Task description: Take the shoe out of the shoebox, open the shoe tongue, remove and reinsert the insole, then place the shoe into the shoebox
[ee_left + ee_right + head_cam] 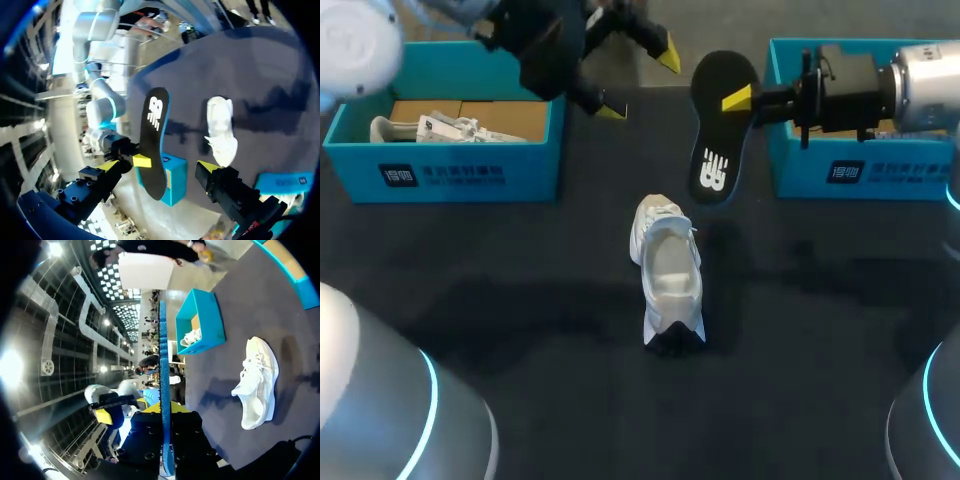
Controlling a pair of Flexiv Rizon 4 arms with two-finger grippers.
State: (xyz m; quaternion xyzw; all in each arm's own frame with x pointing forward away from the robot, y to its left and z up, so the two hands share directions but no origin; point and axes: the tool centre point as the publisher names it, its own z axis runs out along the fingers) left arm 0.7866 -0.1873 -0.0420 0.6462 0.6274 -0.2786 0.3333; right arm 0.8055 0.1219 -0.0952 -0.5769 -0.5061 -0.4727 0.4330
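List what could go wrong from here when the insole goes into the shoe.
1. The right claw pinches the insole only at its edge, and most of it hangs free. It may swing or slip on the way down.
2. The shoe lies loose on the table, and the left claw is open and well away from it. Pushing the insole in could shove or tip the shoe.

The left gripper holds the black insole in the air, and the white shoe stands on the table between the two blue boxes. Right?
No: the head view shows the right gripper holding the black insole in the air; the left gripper is open and empty. The white shoe does stand on the table between the two blue boxes.
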